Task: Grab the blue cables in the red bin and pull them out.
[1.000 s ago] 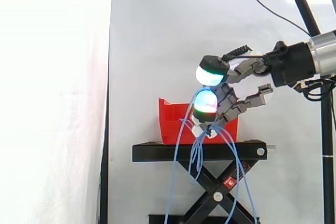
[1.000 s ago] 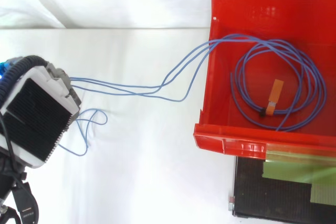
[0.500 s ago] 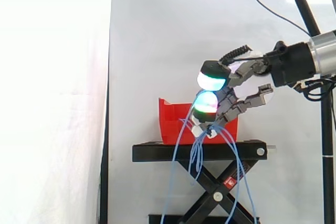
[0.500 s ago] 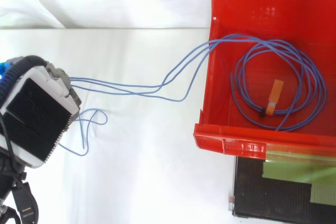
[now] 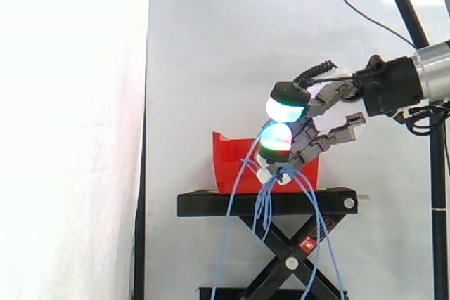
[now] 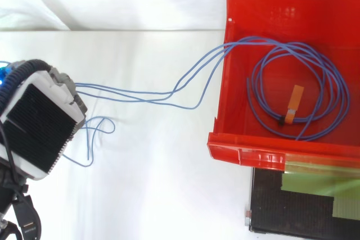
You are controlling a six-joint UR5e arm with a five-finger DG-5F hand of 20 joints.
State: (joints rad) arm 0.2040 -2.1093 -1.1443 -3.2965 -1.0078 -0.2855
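1. Several blue cables (image 6: 169,91) run out of the red bin (image 6: 270,155), over its side wall, to the hand (image 5: 330,95).
2. Curled fingers (image 5: 275,140) clench the strands, whose loose ends hang down past the black stand (image 5: 211,204).
3. One coil, with an orange tag (image 6: 292,105), lies inside the bin.

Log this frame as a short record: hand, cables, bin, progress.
red bin: on black stand
hand: shut on blue cables, outside the bin
cables: strands run over the bin wall to the hand; loops hang below it
coil: in the bin, with orange tag
progress: partly out; coil not yet pulled out
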